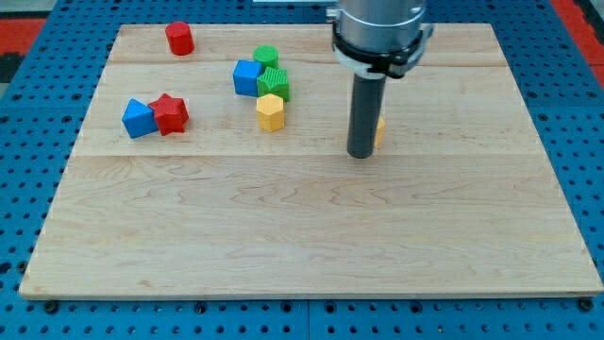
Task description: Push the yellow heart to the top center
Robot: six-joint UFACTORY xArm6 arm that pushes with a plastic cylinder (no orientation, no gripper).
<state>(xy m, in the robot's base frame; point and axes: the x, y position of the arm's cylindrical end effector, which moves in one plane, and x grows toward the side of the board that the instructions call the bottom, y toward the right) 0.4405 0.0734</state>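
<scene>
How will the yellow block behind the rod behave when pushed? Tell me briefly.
The yellow block is mostly hidden behind my tip, so its shape is unclear. It looks small and rigid, so it probably slides on the smooth wooden board rather than tipping. An off-centre push may well rotate it.

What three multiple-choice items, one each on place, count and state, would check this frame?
1. The red cylinder lies at the board's: A top left; B bottom right; C centre.
2. Blue blocks in view: A one; B two; C four.
3. The yellow block by my tip is: A in full view; B mostly hidden behind the rod; C off the board.

Key: 1 A, it sits by the top-left corner. 2 B, a blue block beside the red star and a blue cube. 3 B, only a sliver shows.
</scene>
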